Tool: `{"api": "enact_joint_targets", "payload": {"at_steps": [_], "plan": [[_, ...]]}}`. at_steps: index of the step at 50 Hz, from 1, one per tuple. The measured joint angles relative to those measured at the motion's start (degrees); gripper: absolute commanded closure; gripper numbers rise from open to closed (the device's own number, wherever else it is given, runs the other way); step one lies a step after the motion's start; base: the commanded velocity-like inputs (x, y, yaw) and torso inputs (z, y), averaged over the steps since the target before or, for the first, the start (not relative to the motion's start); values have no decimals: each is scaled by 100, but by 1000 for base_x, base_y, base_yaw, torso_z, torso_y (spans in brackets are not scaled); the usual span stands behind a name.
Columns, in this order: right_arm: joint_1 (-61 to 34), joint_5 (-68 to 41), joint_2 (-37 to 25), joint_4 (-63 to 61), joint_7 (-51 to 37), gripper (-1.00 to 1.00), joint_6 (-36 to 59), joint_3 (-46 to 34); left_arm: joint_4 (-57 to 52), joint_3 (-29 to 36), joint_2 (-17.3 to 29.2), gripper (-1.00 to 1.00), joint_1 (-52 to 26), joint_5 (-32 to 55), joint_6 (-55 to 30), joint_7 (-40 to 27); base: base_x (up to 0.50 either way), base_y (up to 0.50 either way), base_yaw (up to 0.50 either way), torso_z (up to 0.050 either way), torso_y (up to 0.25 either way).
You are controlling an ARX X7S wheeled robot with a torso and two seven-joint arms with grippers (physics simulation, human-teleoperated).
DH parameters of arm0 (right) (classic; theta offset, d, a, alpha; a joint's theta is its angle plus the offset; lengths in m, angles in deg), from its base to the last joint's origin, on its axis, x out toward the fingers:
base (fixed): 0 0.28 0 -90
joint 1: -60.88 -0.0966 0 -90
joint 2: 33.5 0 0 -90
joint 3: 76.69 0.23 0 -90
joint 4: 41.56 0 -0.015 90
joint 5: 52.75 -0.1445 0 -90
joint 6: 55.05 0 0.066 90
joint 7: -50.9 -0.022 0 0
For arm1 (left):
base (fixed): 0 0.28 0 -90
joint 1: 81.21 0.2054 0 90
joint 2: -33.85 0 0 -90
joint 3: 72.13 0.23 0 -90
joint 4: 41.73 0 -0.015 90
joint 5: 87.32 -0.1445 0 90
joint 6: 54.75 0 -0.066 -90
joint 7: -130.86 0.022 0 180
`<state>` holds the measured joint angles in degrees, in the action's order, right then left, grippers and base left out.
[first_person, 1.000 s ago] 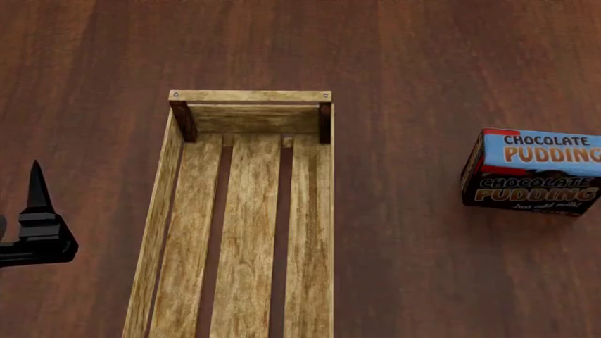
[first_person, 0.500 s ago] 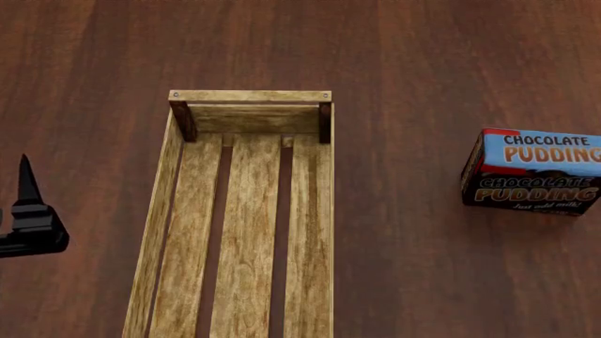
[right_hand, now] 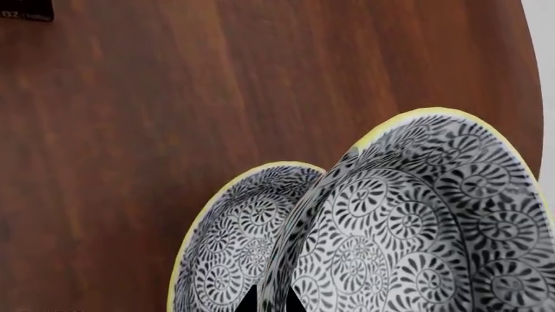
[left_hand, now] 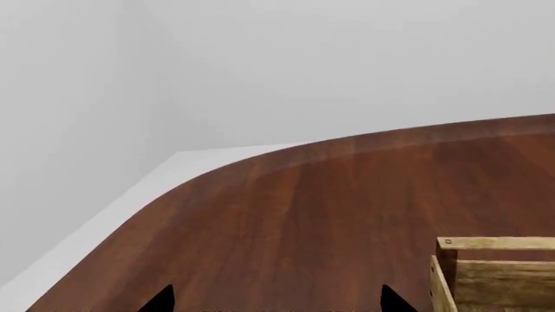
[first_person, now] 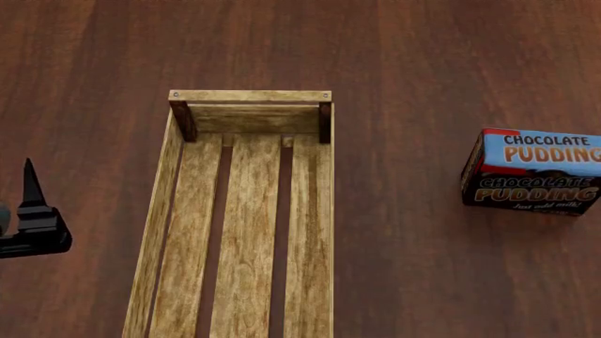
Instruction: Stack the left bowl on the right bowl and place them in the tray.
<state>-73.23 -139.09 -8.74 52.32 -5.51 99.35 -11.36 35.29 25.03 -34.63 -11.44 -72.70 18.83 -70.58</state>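
The tray [first_person: 239,211], a long light-wood crate with three slats, lies empty in the middle of the head view; its corner also shows in the left wrist view [left_hand: 494,266]. My left gripper [left_hand: 277,304] is open and empty, low over the bare table left of the tray; one of its fingers [first_person: 31,186] shows at the head view's left edge. My right gripper [right_hand: 270,304] is out of the head view. It is shut on the rim of a black-and-white patterned, yellow-rimmed bowl [right_hand: 416,214]. A second such bowl [right_hand: 230,240] sits right against it; whether they are nested I cannot tell.
A blue-and-black chocolate pudding box [first_person: 533,172] stands on the dark wood table right of the tray. The table's rounded far edge [left_hand: 260,159] meets a white floor beyond the left gripper. A dark corner of the box [right_hand: 26,10] shows in the right wrist view.
My left gripper has shifted slightly left and wavered a little in the head view. The tray and pudding box have not moved.
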Motion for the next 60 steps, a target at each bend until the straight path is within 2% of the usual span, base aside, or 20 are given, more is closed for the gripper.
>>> {"api": "enact_joint_targets", "payload": {"at_steps": [60], "plan": [[237, 851, 431, 831, 986, 100, -576, -418, -49, 68, 52, -100, -81, 70, 6, -22, 0, 0, 0, 0, 0]]}}
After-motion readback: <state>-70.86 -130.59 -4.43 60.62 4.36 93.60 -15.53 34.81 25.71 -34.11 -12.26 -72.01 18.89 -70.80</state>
